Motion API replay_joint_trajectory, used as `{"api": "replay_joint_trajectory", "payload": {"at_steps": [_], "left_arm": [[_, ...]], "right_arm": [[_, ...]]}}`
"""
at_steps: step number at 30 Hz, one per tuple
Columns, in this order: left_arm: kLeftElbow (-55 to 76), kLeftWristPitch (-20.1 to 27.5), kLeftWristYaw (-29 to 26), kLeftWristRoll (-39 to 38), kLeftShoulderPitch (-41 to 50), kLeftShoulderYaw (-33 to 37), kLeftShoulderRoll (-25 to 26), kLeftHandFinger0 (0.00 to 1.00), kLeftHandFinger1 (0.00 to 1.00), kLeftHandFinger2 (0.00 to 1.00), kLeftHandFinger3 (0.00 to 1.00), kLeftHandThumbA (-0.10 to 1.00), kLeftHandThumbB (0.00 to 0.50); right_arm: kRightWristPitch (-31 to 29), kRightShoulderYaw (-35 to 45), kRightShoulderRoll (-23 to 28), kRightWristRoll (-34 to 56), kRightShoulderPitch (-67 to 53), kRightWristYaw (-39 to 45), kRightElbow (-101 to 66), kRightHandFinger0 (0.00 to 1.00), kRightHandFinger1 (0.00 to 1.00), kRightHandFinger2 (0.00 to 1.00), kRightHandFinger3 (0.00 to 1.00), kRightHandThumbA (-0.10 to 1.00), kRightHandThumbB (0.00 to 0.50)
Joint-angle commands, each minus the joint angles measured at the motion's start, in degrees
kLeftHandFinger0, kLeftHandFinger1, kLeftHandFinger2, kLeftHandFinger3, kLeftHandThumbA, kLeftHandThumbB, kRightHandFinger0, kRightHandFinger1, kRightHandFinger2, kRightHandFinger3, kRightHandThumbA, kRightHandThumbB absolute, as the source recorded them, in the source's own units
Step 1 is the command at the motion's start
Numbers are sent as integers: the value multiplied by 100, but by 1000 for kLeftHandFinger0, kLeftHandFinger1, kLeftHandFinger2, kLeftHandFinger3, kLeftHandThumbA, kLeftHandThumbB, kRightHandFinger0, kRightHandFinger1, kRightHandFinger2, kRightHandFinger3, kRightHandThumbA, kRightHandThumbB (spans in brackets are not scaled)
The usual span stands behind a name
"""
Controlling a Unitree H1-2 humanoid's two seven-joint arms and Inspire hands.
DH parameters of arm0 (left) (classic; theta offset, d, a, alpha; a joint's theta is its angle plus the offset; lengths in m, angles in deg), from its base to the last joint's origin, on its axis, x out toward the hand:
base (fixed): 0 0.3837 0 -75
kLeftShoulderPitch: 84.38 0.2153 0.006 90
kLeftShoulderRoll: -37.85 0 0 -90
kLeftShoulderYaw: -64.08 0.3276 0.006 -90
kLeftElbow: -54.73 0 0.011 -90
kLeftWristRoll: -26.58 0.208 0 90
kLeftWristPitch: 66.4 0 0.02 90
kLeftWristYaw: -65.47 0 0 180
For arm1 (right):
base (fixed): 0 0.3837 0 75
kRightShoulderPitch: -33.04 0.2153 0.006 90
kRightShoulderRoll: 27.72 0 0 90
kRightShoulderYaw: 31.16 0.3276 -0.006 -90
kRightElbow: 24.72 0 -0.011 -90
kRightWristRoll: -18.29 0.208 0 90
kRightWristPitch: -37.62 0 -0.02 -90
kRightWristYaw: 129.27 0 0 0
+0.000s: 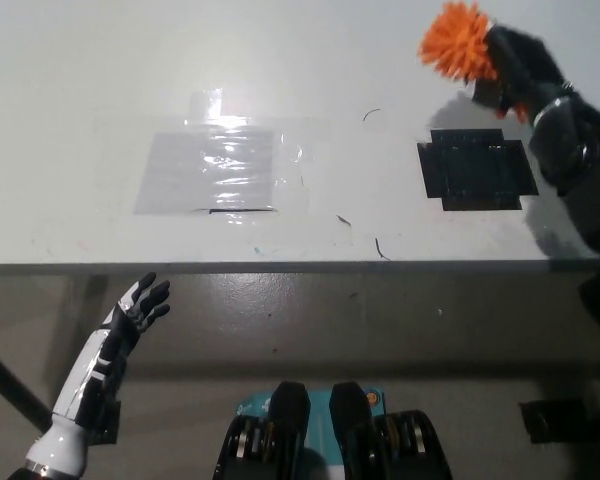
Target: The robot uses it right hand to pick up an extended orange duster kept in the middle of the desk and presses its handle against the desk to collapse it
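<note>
Black right hand (515, 65) grips the orange duster (457, 40) above the desk (310, 60); white left hand (138, 308) hangs open.

Right robot hand (515, 68) clenched; left robot hand (140, 305) open, low.

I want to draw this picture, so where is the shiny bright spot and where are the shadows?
In the head view, the brightest glare sits on the clear plastic sheet taped to the white desk; the right hand holding the orange duster casts a soft grey shadow on the desk just below it; the floor under the desk edge looks darker, where the left hand hangs.
</note>
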Motion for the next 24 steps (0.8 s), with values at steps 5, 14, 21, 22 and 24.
{"api": "replay_joint_trajectory", "payload": {"at_steps": [5,14,21,22,24], "left_arm": [[129,90,15,-58,-74,-61,70,1000,1000,1000,1000,1000,268],[74,153,79,-149,-53,-72,77,1000,1000,1000,1000,1000,257],[129,154,45,-76,-6,-68,63,1000,1000,1000,1000,1000,252],[121,135,31,-60,-11,-71,60,1000,1000,1000,1000,1000,263],[103,172,25,-29,-21,-67,57,1000,1000,1000,1000,1000,265]], "right_arm": [[-539,1258,196,850,1036,-733,-1016,0,335,751,733,-100,110],[-723,2152,-294,1272,838,-943,-1634,0,193,536,553,-100,161],[-830,2692,-764,1766,725,-1084,-1636,0,24,354,379,-100,115],[-830,2719,-798,1801,714,-1123,-1622,0,15,343,366,-100,107],[-830,2794,-867,1929,675,-1124,-1599,0,12,342,365,-100,106]]}}
